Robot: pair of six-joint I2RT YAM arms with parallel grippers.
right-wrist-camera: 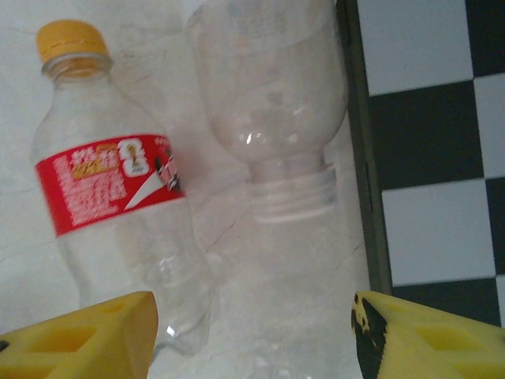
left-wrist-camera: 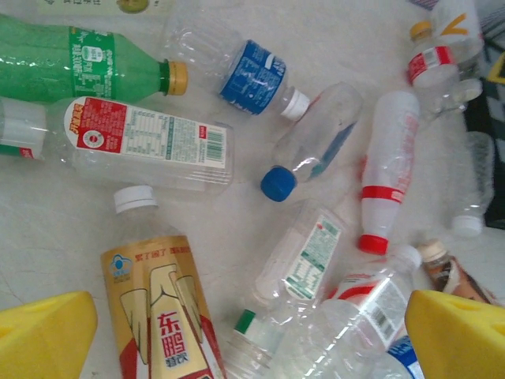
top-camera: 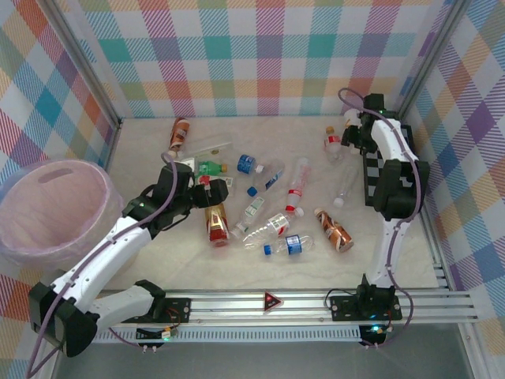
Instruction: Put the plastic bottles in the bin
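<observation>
Several plastic bottles lie scattered mid-table. My left gripper (top-camera: 215, 188) (left-wrist-camera: 252, 347) hangs open above them, empty. Its yellow fingertips (left-wrist-camera: 47, 332) stand on either side of a gold-and-red labelled bottle (left-wrist-camera: 162, 308) (top-camera: 215, 223) and a clear bottle with a green label (left-wrist-camera: 304, 257). A green bottle (left-wrist-camera: 79, 59) lies beyond them. My right gripper (top-camera: 346, 140) (right-wrist-camera: 252, 339) is open at the back right. It sits just short of a clear red-labelled bottle with an orange cap (right-wrist-camera: 110, 181) (top-camera: 334, 143) and a capless clear bottle (right-wrist-camera: 272, 118). The pink-lilac bin (top-camera: 39, 237) stands at the far left.
A black-and-white checkerboard (top-camera: 371, 178) (right-wrist-camera: 434, 142) lies along the right wall, beside the right gripper. A brown-labelled bottle (top-camera: 179, 133) lies alone at the back left. Plaid walls close in the table on three sides, with a metal rail (top-camera: 300, 300) at the front.
</observation>
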